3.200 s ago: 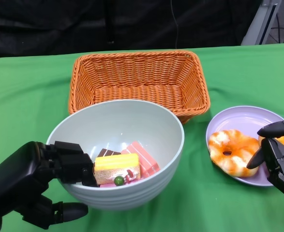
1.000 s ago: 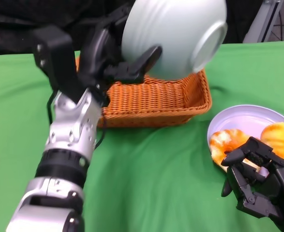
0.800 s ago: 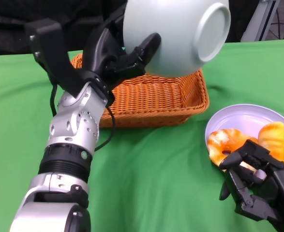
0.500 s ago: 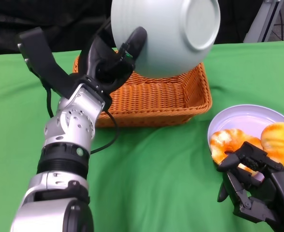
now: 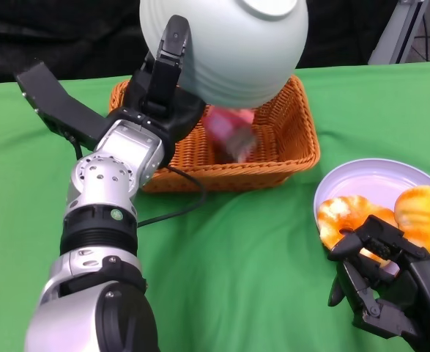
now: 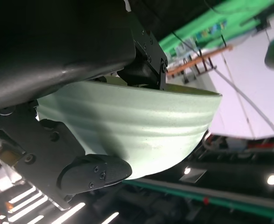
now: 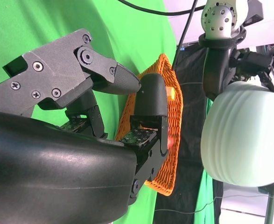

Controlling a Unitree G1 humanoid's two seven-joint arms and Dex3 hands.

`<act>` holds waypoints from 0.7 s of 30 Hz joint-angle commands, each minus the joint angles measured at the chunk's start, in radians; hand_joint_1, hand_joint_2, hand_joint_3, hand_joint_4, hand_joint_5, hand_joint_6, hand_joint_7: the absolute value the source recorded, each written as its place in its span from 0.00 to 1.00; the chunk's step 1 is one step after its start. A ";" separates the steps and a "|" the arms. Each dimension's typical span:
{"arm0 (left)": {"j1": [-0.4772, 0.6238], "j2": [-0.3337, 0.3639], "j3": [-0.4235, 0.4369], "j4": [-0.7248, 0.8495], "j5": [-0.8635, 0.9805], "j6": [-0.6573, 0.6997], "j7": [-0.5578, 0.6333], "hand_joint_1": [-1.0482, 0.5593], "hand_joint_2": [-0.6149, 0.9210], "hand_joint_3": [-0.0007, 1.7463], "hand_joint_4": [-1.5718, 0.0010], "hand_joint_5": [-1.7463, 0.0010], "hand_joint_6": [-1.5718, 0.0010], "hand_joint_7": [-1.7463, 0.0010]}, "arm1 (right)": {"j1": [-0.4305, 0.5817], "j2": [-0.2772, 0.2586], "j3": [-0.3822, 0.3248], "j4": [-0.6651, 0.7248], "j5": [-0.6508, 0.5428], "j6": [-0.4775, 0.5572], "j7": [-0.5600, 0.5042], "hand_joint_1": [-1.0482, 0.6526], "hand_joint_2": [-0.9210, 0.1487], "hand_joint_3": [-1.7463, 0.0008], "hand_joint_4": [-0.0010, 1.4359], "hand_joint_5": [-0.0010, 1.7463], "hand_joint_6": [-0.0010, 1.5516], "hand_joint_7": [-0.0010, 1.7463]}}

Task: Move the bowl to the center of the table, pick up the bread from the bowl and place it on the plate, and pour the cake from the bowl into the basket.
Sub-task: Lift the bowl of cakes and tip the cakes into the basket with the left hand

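My left hand grips the pale green bowl by its rim and holds it upside down above the orange wicker basket. A blurred pink cake piece is falling from the bowl into the basket. The bowl fills the left wrist view, and the right wrist view shows the bowl beyond the basket. Two pieces of bread, a glazed ring and a golden roll, lie on the lilac plate. My right hand hovers low by the plate's near edge with its fingers curled and nothing in them.
Green cloth covers the table, with open room between the basket and my right hand. My left forearm reaches up across the left side of the table. A dark backdrop stands behind the table.
My left hand lifted the bowl off the table, carried it over the basket and kept tipping it until fully inverted; cake now drops out. A second bread lies on the plate. My right hand moved down to the plate's near edge.
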State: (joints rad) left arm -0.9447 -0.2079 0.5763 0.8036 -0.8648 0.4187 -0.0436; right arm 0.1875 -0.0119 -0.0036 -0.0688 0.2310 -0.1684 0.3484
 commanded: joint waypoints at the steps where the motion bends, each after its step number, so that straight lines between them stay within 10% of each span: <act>1: -0.012 -0.006 0.005 -0.027 -0.006 -0.007 0.057 0.48 0.99 0.32 0.46 0.00 0.60 0.00 | 0.001 -0.011 -0.006 0.006 -0.002 -0.005 -0.010 0.51 0.25 0.46 0.44 1.00 0.36 0.85; 14: 0.024 0.005 -0.036 -0.086 0.016 0.026 0.079 0.50 0.99 0.33 0.44 0.00 0.59 0.00 | -0.001 -0.009 -0.001 0.006 -0.002 -0.005 -0.013 0.52 0.25 0.45 0.44 1.00 0.36 0.85; 21: 0.071 0.065 -0.158 -0.200 0.103 0.048 -0.038 0.52 0.78 0.64 0.44 0.00 0.59 0.00 | -0.005 -0.004 0.007 -0.002 0.003 0.006 -0.020 0.53 0.25 0.44 0.44 1.00 0.36 0.85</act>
State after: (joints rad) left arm -0.8737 -0.1741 0.4412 0.6476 -0.7779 0.4684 -0.0373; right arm 0.1846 -0.0102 0.0073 -0.0687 0.2287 -0.1671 0.3337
